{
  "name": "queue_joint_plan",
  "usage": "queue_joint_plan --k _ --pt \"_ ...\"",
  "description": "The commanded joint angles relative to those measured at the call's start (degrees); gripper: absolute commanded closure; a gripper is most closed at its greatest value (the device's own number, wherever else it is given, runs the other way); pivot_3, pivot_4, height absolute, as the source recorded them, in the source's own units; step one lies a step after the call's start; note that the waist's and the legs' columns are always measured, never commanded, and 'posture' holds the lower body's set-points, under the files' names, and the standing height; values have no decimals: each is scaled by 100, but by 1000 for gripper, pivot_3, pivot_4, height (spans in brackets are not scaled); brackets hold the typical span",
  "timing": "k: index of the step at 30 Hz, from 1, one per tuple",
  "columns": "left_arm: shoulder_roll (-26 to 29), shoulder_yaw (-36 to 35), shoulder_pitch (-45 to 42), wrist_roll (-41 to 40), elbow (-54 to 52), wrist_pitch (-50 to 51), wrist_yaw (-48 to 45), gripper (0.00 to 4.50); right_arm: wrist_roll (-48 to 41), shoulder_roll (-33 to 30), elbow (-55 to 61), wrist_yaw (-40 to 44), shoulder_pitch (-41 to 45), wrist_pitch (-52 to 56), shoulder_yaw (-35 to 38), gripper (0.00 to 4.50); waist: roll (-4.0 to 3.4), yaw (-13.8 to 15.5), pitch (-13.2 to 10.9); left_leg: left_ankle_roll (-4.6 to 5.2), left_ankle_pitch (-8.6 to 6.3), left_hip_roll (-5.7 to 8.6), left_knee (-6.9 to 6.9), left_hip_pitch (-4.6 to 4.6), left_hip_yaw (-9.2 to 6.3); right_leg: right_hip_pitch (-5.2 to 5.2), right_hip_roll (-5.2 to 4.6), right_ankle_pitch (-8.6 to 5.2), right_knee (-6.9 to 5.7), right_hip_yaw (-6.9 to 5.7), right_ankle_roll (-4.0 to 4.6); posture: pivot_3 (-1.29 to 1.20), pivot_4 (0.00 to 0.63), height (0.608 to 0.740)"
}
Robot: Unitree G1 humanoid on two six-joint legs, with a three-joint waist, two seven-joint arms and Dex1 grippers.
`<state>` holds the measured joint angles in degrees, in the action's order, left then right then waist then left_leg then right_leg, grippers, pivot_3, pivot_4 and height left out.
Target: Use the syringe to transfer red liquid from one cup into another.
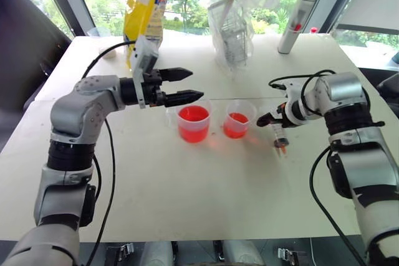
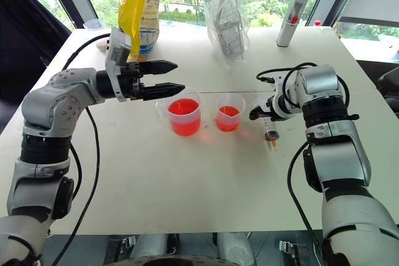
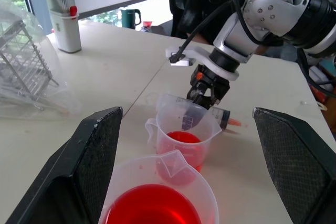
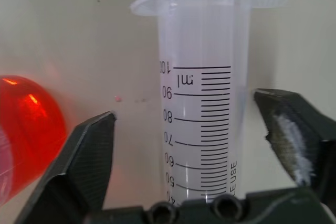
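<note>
Right gripper (image 4: 189,145) spread apart, angled down over syringe (image 1: 280,138), pads not touching barrel. Syringe laid flat on table (image 1: 206,197), orange tip pointed toward robot. Left gripper (image 1: 187,85) held level, spread, above handled beaker (image 1: 193,123).

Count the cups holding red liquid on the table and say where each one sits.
2. The larger handled beaker stands just below the left hand; the smaller cup stands beside it, between it and the syringe.
</note>
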<state>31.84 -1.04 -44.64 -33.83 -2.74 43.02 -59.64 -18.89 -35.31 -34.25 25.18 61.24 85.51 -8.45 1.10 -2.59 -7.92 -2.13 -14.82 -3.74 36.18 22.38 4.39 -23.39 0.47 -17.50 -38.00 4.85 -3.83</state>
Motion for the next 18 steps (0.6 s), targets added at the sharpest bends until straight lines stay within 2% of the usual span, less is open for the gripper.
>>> queue_joint_plan --k 1,6,10,13,18 --pt "185 -144 33 -265 -342 129 -106 388 -159 -400 1057 80 -53 503 420 57 -2 4 -1 0 0 0 0 1 -1 -1 0 0 0 0 0 0 150 739" --pt "517 -286 155 -446 -448 316 -144 388 -1275 -1431 3411 389 -793 699 901 57 -2 25 -2 0 0 1 -7 5 -5 0 -2 -1 10 -7 -1 0 150 739" --pt "777 -303 259 -417 -420 293 -204 388 -2101 -1727 5031 604 -1401 699 1874 57 0 -17 -2 0 -1 -2 -7 -5 -9 7 -1 -1 10 -3 -2 0 150 739" --pt "919 -276 330 -392 -415 274 -261 388 -2863 -1988 6288 1206 -2001 692 2622 57 -1 0 -2 1 -1 -5 -9 -9 -13 7 4 -1 6 -4 -2 0 150 739" --pt "1034 -170 590 -393 -611 253 -338 388 -3024 -2341 7357 1429 -2971 166 3205 57 4 11 -1 1 -1 -6 -5 -7 -17 17 -3 -1 11 -12 -2 0 150 739"
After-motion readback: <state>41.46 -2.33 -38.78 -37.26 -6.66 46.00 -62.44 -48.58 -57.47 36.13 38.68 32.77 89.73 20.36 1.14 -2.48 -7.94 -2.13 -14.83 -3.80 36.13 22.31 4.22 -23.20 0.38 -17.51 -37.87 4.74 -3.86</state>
